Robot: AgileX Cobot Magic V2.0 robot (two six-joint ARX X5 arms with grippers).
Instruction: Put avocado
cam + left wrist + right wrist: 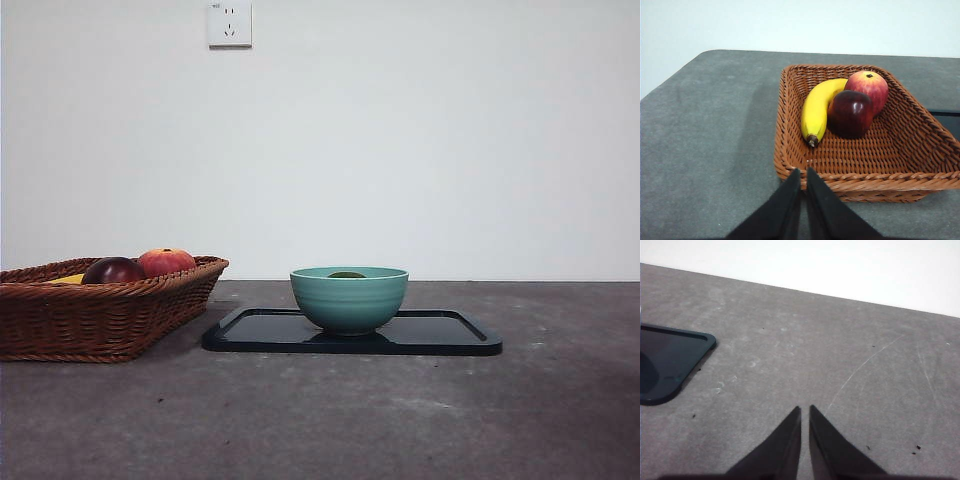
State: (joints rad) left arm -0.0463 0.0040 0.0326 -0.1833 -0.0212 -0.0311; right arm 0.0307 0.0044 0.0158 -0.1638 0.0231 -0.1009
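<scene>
The avocado [347,274] shows only as a dark green top just above the rim of a teal bowl [349,299], which stands on a black tray [440,335] in the front view. My left gripper [803,172] is shut and empty, just outside the near rim of a wicker basket [920,145]. My right gripper [805,410] is shut and empty over bare grey table, to the right of the tray's corner [670,360]. Neither gripper shows in the front view.
The wicker basket [100,310] stands at the left and holds a banana [817,107], a dark maroon fruit [850,112] and a red-orange fruit [870,87]. A wall socket [229,23] is on the white wall behind.
</scene>
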